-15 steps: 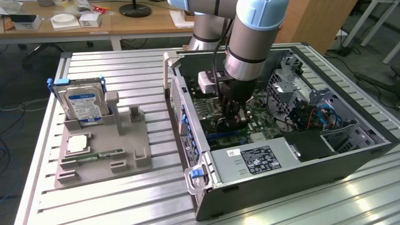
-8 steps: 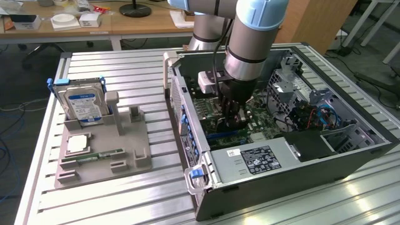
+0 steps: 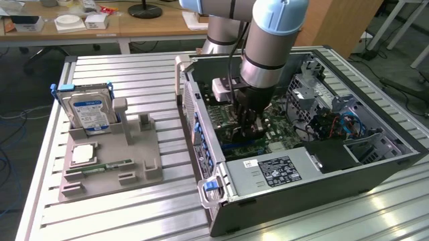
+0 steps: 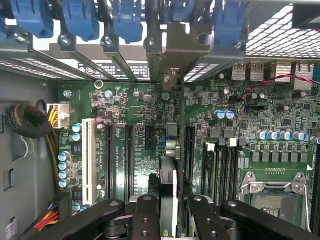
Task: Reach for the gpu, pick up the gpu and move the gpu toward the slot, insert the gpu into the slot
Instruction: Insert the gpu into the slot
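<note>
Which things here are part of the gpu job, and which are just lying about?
Job:
- gpu, edge-on, held in the pincer
- slot on the motherboard
- open case

Lying about:
- hard drive upright in the grey holder
- memory stick
- silver chip

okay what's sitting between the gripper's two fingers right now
The gpu stands on edge between the gripper's black fingers, above the green motherboard; the wrist view shows this.
</note>
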`<action>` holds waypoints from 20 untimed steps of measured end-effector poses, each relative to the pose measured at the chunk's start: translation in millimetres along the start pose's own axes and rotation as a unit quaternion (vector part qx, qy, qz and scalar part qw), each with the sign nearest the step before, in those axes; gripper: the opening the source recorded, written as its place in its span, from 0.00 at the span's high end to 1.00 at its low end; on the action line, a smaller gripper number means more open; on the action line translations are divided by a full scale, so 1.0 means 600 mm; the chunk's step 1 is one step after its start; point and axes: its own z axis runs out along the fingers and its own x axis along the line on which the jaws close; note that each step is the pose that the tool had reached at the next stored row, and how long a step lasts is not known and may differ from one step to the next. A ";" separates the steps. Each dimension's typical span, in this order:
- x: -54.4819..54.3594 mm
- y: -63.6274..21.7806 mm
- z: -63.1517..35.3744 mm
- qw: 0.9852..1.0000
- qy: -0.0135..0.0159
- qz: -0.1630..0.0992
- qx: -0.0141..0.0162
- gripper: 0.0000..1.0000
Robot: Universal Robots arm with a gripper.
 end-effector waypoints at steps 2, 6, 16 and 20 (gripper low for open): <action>0.000 0.000 0.001 1.000 0.000 0.000 0.000 0.73; -0.001 0.000 -0.006 1.000 -0.001 0.000 0.001 0.73; 0.000 0.000 -0.011 1.000 0.000 0.000 0.000 0.73; 0.003 0.000 -0.011 1.000 0.000 0.002 0.000 0.73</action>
